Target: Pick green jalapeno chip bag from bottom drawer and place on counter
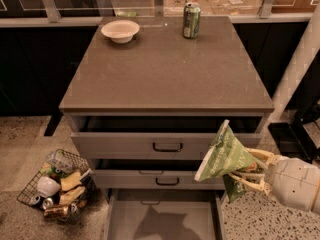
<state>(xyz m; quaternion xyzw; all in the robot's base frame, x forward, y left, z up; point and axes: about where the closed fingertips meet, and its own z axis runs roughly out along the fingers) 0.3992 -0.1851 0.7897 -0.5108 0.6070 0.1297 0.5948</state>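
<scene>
Far left, on the speckled floor, sat a black wire basket (pixel 32 185) full of cans, cups & wrappers; on the flat grey-brown stone-like counter (pixel 165 79), back-left, stood a small round white bowl (pixel 120 30); further right along the back edge stood a green soda can (pixel 191 20), upright, well apart from the bowl; under the top, 2 upper grey drawers w/ dark handles (pixel 167 147) were partly pulled out; the bottom drawer (pixel 165 219), a flat grey tray w/ low side walls, stuck out furthest. To the right, the small crinkly green jalapeno chip bag (pixel 225 154) w/ white edges hung tilted in the air, in front of the drawer fronts' right end, above the bottom drawer's right wall & below counter level; the pale two-finger gripper (pixel 247 173) was at far right, fingers (pixel 257 159) clamped tight on the bag's right side.
</scene>
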